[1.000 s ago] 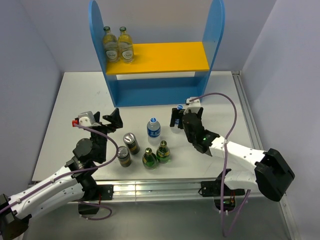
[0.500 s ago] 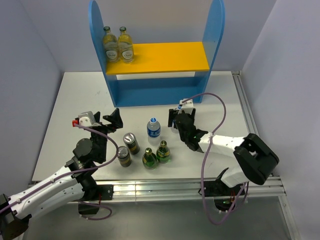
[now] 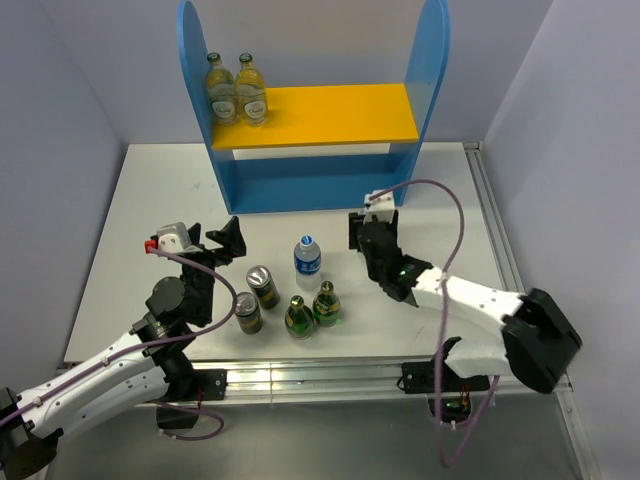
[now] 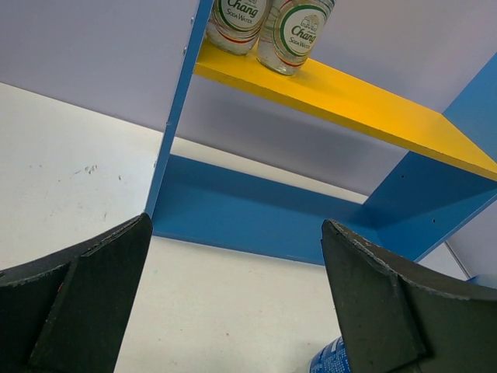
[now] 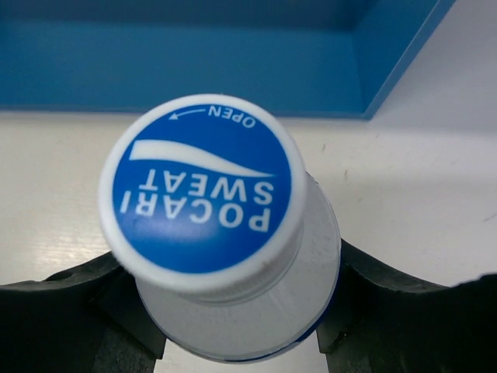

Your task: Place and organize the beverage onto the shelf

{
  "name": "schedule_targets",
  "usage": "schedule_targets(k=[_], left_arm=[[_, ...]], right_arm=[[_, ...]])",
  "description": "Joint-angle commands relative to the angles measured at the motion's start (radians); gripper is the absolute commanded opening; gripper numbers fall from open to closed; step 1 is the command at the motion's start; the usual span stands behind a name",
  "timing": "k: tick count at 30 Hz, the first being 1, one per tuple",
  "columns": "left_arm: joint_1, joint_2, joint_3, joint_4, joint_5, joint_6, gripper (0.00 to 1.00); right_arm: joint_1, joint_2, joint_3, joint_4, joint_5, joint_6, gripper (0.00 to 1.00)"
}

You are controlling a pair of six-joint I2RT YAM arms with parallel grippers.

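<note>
- The right pincer (image 5: 233, 268) is closed on a white plastic bottle (image 5: 202, 186), with a finger pressed to each side of its body. The blue cap reads "Pocari Sweat".
- The bottle is over the table (image 5: 404, 202), just in front of the shelf (image 3: 310, 110).
- The shelf has blue round-topped sides. Two glass bottles (image 3: 250, 92) stand at the left end of its yellow board.
- The right arm stretches low towards the shelf.
- The left pincer (image 4: 237, 311) gapes wide and holds nothing.

white table (image 3: 150, 200) with blue shelf (image 3: 310, 185), plastic bottle (image 3: 308, 257), two cans (image 3: 262, 287), two green bottles (image 3: 299, 317)
</note>
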Motion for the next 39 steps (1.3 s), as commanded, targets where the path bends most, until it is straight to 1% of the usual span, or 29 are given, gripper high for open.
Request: schedule_targets(k=[1,2,4,5,6,7,12,13,15,16,17,18,20,21,22,23,24,25,27,28,31,34,39], left_arm=[[-0.004,-0.002,0.007,0.01,0.01,-0.005,0.97],[-0.004,0.001,0.007,0.008,0.01,-0.005,0.97],[-0.004,0.004,0.007,0.011,0.01,-0.005,0.97],[-0.004,0.004,0.007,0.011,0.013,-0.005,0.97],[-0.004,0.004,0.007,0.01,0.013,-0.005,0.97],[-0.004,0.002,0.007,0.013,0.015,-0.003,0.97],[-0.004,-0.002,0.005,0.013,0.015,-0.002,0.97],[-0.004,-0.004,0.005,0.013,0.015,0.0,0.97],[-0.004,-0.004,0.004,0.015,0.012,0.001,0.97],[-0.004,-0.004,0.004,0.015,0.01,0.001,0.97],[-0.004,-0.005,0.004,0.015,0.01,0.001,0.97],[-0.004,-0.007,0.001,0.018,0.013,0.003,0.97],[-0.004,-0.005,-0.001,0.018,0.018,0.001,0.97],[-0.004,-0.004,-0.001,0.019,0.021,0.0,0.97],[-0.004,0.001,-0.003,0.022,0.025,0.0,0.97],[-0.004,0.004,-0.001,0.024,0.027,0.003,0.97],[-0.004,0.013,0.002,0.019,0.025,0.0,0.97],[-0.004,0.018,0.004,0.018,0.025,-0.002,0.97],[-0.004,0.028,0.004,0.021,0.028,0.0,0.97],[-0.004,0.031,0.004,0.021,0.032,0.0,0.97],[-0.004,0.044,0.005,0.022,0.039,0.0,0.97],[-0.004,0.05,0.016,0.007,0.044,-0.009,0.97],[-0.004,0.034,0.01,0.011,0.053,-0.014,0.97]], right_arm=[[0.012,-0.209,0.214,-0.05,0.064,-0.049,0.0],[0.012,-0.257,0.278,-0.112,0.046,-0.055,0.0],[0.011,-0.287,0.353,-0.173,0.043,-0.077,0.0],[0.011,-0.296,0.43,-0.219,0.022,-0.083,0.0],[0.011,-0.295,0.471,-0.242,0.017,-0.106,0.0],[0.009,-0.289,0.555,-0.264,0.02,-0.118,0.0],[-0.014,-0.171,0.78,-0.31,0.005,-0.244,0.0],[-0.024,-0.146,0.862,-0.324,-0.009,-0.25,0.0],[-0.08,-0.063,0.95,-0.385,-0.078,-0.235,0.0],[-0.103,-0.004,1.031,-0.428,-0.1,-0.227,0.0],[-0.148,0.029,1.076,-0.452,-0.121,-0.215,0.0],[-0.169,0.064,1.161,-0.474,-0.152,-0.214,0.0],[-0.228,0.173,1.263,-0.546,-0.193,-0.204,0.0],[-0.25,0.216,1.374,-0.569,-0.212,-0.203,0.0],[-0.27,0.304,1.441,-0.618,-0.248,-0.203,0.0],[-0.311,0.352,1.513,-0.652,-0.268,-0.2,0.0],[-0.333,0.403,1.662,-0.689,-0.294,-0.2,0.0],[-0.351,0.488,1.73,-0.741,-0.331,-0.168,0.0],[-0.396,0.552,1.861,-0.769,-0.359,-0.148,0.0],[-0.405,0.587,1.88,-0.766,-0.365,-0.145,0.0],[-0.425,0.615,1.894,-0.735,-0.371,-0.148,0.0],[-0.443,0.632,1.889,-0.746,-0.379,-0.143,0.0],[-0.466,0.629,1.791,-0.735,-0.391,-0.125,0.0]])
